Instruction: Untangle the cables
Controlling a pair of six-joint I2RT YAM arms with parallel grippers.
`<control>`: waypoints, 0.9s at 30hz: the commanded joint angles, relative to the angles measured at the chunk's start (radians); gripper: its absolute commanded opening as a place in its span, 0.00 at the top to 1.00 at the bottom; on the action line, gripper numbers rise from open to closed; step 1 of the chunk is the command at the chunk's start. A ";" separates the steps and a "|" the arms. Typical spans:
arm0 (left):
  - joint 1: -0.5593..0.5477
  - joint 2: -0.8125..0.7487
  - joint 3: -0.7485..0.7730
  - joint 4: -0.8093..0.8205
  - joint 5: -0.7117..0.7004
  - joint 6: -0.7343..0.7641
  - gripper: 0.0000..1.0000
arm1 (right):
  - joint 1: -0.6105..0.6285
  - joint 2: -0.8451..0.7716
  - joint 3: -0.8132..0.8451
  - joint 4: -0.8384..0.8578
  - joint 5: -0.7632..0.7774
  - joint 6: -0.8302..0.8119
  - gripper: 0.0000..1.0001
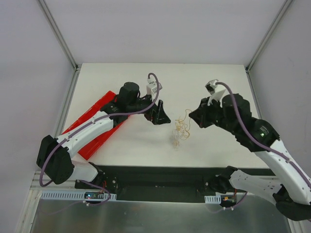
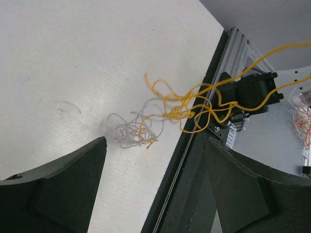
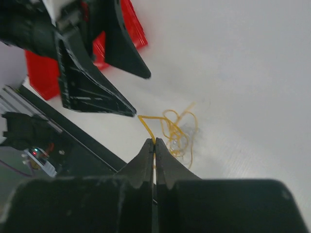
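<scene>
My right fingers [image 3: 144,167] are clenched on one orange strand of the cables [image 1: 181,128]. The clump rests on the desk [image 1: 194,77] between both arms. My left fingers [image 2: 58,194] are spread wide (grasping nothing), just beside the clump

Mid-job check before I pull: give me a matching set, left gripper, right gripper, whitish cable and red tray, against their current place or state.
Things:
1. left gripper
2. right gripper
3. whitish cable
4. red tray

Place or state:
A. lies curled on the table
B. open, holding nothing
C. at the left side of the table
D. shut on the yellow cable

Pairs: 1-B, 2-D, 3-A, 4-C
</scene>
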 commanded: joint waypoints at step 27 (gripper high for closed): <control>-0.171 0.206 -0.176 0.535 -0.421 -0.210 0.28 | 0.006 0.033 0.327 0.120 -0.223 0.156 0.99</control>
